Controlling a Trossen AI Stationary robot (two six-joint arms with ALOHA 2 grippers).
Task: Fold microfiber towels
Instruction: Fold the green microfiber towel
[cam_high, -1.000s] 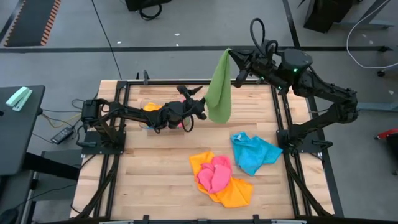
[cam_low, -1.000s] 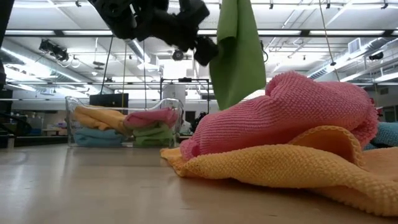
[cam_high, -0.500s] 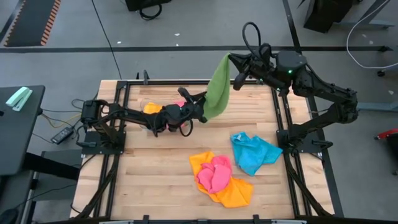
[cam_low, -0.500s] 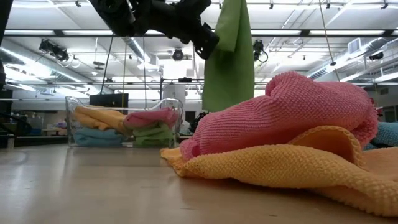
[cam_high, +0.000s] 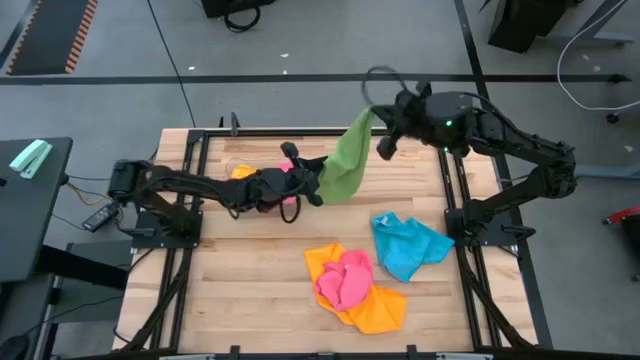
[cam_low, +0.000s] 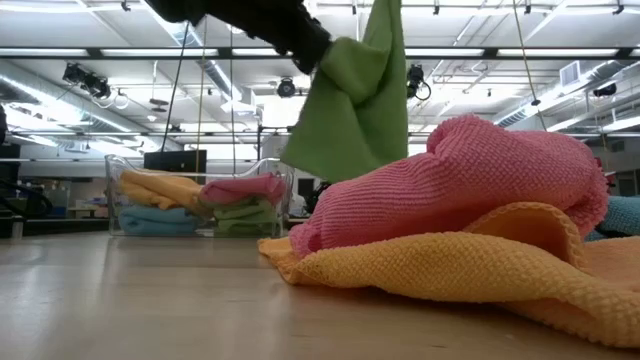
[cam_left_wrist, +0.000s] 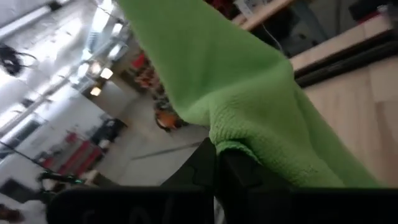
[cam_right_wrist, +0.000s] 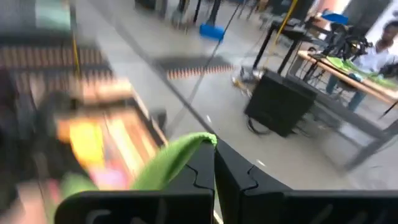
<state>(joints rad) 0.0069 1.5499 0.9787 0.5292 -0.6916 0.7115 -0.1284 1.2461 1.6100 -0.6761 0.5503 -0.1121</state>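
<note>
Green microfiber towel (cam_high: 346, 165): held off the table between both arms, above its far middle. Right gripper (cam_high: 376, 117) has its fingers (cam_right_wrist: 205, 167) pressed together on the upper corner, at the table's far edge. Left gripper (cam_high: 314, 182) is clamped tight on a side edge; the cloth bunches at its fingers (cam_left_wrist: 233, 174). The towel stretches slanted between the two grips, sagging in loose folds in the low view.

Pink towel (cam_high: 344, 280): crumpled, lying on top of the orange-yellow towel (cam_high: 375, 308), toward the near middle of the table (cam_high: 240, 270).

Blue towel (cam_high: 407, 245): crumpled, just beside the pink and orange pair, toward the right arm's side.

Clear plastic bin (cam_low: 200, 197): on the far side of the table, under the left arm; holds folded towels in yellow, pink, blue and green.

Room beyond: a person seated at a distant table in the right wrist view.
</note>
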